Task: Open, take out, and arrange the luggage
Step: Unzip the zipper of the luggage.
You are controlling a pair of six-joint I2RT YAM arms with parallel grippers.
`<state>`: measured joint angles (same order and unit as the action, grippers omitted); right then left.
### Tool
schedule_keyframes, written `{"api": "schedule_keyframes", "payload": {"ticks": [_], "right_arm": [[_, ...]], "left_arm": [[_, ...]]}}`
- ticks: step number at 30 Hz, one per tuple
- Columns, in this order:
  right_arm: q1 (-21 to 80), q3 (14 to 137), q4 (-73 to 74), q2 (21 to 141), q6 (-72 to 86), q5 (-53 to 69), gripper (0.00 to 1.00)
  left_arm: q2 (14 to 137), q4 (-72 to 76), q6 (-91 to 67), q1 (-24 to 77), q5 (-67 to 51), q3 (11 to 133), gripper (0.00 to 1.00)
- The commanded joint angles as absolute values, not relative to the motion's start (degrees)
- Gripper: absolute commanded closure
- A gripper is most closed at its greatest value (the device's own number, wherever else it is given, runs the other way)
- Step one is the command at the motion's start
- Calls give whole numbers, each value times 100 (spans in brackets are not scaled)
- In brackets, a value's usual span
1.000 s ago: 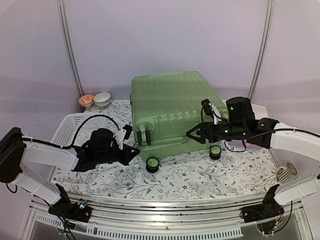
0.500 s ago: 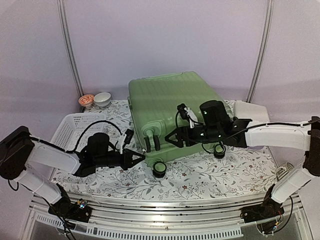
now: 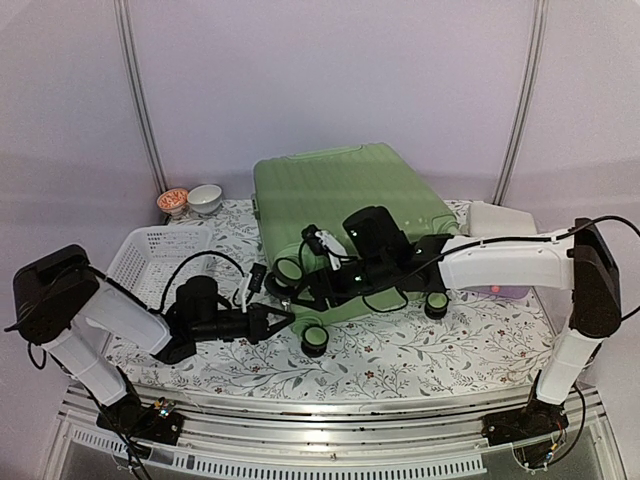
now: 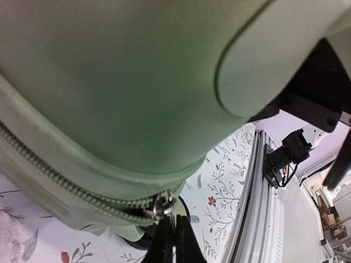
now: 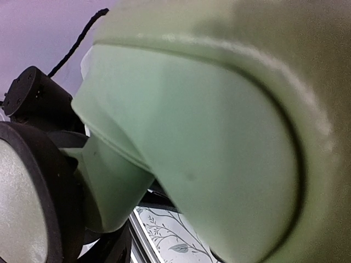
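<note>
Left end effector (image 4: pixel 171 234) pinches shut on zipper pull (image 4: pixel 162 207) at luggage (image 3: pixel 340 200) near-left corner, directly ahead of it. Right end effector (image 3: pixel 305 285): part open.

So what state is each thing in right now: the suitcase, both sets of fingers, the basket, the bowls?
luggage: lying flat, zipped shut.
left fingers: shut, tips at the zipper pull; a grip on it is unclear.
right fingers: by a wheel; part open.
basket: upright.
bowls: upright.
</note>
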<state>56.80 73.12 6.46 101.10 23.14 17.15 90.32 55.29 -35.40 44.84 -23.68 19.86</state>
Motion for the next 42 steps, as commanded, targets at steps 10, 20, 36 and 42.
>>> {"api": "schedule_keyframes", "payload": {"ticks": [10, 20, 36, 42], "right_arm": [[5633, 7477, -430, 10262, 2399, 1168, 42], [5626, 7407, -348, 10143, 2312, 1093, 42], [5630, 5201, -778, 8621, 2928, 843, 41], [5628, 4553, -1030, 8206, 3155, 755, 41]], "left_arm": [[9885, 9048, -3675, 5698, -2779, 1902, 100], [9697, 8052, -2976, 5994, -2670, 1890, 100], [8788, 5499, -2662, 6072, -981, 2191, 65], [7995, 4257, -2728, 6135, -511, 1994, 46]]}}
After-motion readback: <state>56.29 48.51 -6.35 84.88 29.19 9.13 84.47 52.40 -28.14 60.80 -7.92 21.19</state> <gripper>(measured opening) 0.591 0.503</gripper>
